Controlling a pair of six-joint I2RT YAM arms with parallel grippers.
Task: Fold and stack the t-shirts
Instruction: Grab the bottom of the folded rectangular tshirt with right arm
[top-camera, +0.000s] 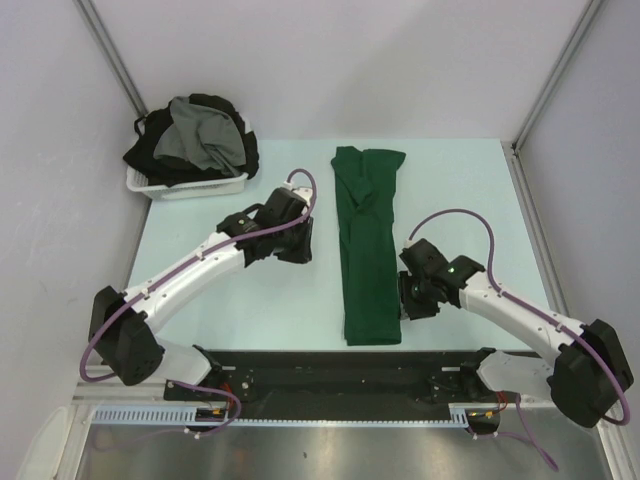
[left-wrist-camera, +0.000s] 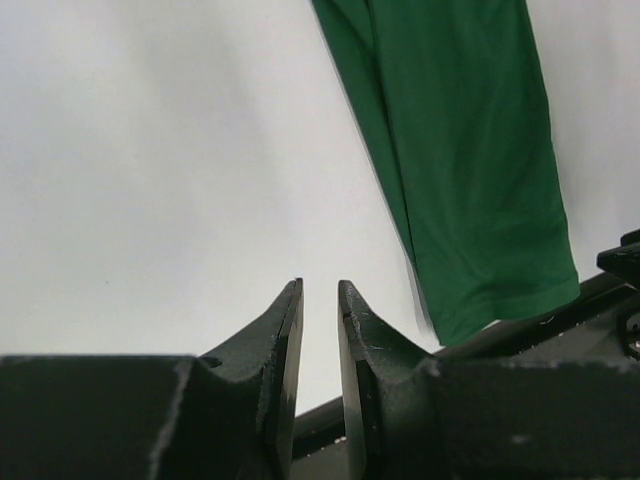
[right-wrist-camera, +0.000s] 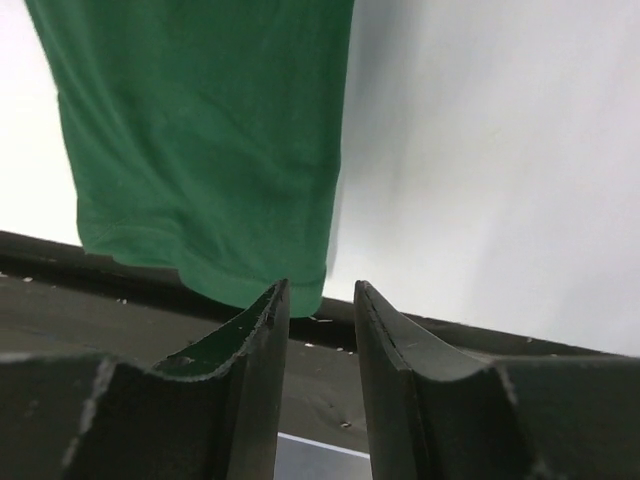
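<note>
My left hand (left-wrist-camera: 320, 287) slightly parted, empty. My right hand (right-wrist-camera: 318, 287) same, narrow gap, nothing held. Dark green t-shirt (top-camera: 368, 250) flat on table (top-camera: 450, 180), long strip between my hands, hem back-left of right hand.

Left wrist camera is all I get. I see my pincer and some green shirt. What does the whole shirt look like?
Observer: The dark green t-shirt is folded into a long narrow strip that runs from the far side of the table to its near edge.
Operator: Are there more shirts?
Observer: Yes. A grey t-shirt lies heaped with black ones in a white basket at the far left corner.
Operator: What's the other pincer doing?
Observer: The right pincer is beside the strip's near right side. Its jaws are apart and hold nothing.
</note>
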